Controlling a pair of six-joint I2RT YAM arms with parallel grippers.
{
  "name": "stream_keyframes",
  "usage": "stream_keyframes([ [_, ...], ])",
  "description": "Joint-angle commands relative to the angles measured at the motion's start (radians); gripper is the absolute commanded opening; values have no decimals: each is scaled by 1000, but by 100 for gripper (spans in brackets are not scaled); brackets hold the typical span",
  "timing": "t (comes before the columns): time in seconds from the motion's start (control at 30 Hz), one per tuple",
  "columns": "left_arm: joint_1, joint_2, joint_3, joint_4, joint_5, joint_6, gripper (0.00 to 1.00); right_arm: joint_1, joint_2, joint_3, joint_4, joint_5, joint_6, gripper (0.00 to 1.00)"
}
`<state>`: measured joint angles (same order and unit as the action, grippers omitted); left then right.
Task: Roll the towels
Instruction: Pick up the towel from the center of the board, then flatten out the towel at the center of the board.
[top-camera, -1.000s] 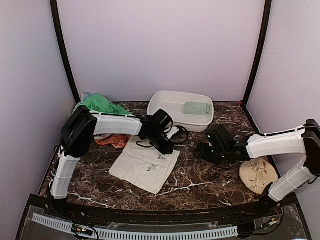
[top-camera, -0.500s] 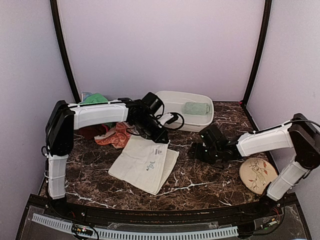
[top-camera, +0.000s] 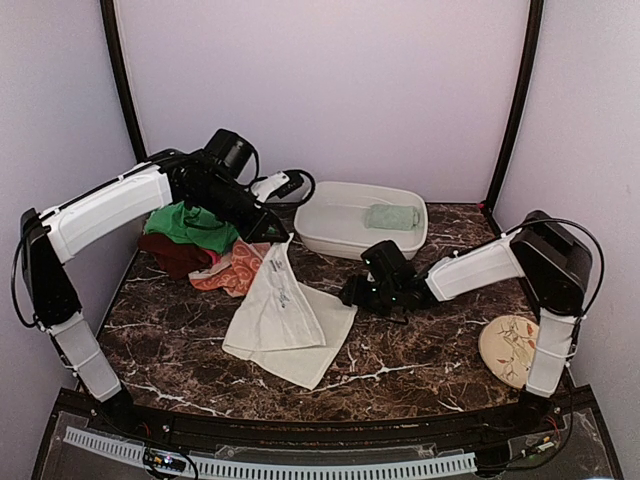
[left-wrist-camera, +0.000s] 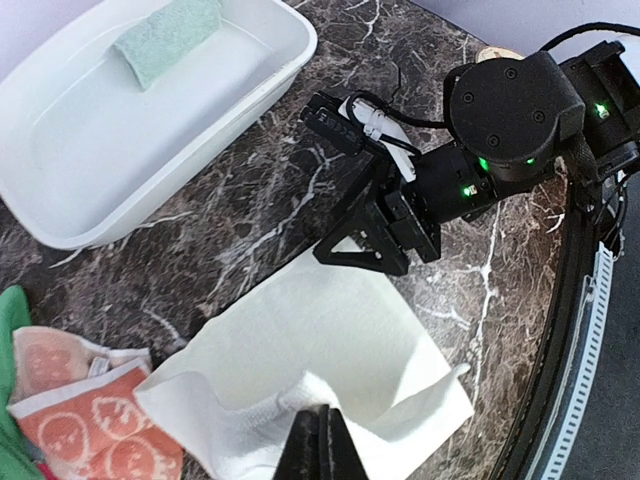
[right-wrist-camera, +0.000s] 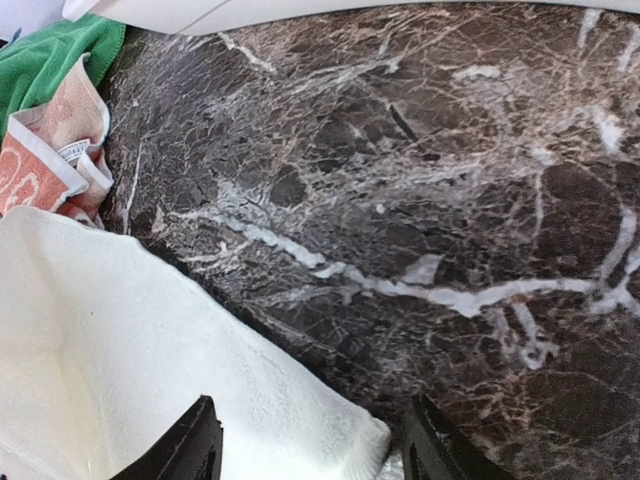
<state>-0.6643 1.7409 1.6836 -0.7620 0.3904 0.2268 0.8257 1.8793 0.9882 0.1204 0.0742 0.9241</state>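
The table (top-camera: 420, 350) is a dark brown marble-patterned slab threaded with white veins, evenly lit, with only soft shadows on it. Behind the table rises a plain pale lilac wall (top-camera: 320, 90). Matching panels (top-camera: 50, 120) close in the table's left and right sides. Two thin black posts (top-camera: 126, 100) stand at the table's far corners, leaning slightly outward as they rise. Along the table's near edge runs a black rim (top-camera: 300, 432) carrying a white slotted strip (top-camera: 300, 467).
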Motion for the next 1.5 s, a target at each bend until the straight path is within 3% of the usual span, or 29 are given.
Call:
stream_keyframes([
  [0.0,39,-133,-59,-74,-28,92,0,17,63,51,-31,-31,-21,56],
  [0.13,74,-194,-93,-76,-70,112,0,43,82,86,-76,-23,-29,47],
  [0.2,81,-214,-104,-75,-94,123,0,54,80,85,-88,-14,-21,32],
  [0.27,88,-237,-112,-68,-123,134,0,58,66,73,-95,-1,-10,10],
  [0.33,96,-261,-114,-66,-143,148,0,56,37,64,-114,29,-10,0],
  [0.63,108,-439,-101,-133,-207,253,0,18,-339,46,-345,200,-115,0],
  [0.9,108,-575,-184,-226,-134,252,0,0,-641,-76,-535,284,-103,0],
  [1.1,109,-598,-151,-317,-74,275,0,0,-846,-99,-671,306,-79,0],
  [1.27,108,-631,-151,-369,-15,283,0,0,-963,-74,-779,315,-63,0],
  [1.47,108,-683,-393,-274,-12,269,0,-11,-929,-143,-767,312,-66,0],
])
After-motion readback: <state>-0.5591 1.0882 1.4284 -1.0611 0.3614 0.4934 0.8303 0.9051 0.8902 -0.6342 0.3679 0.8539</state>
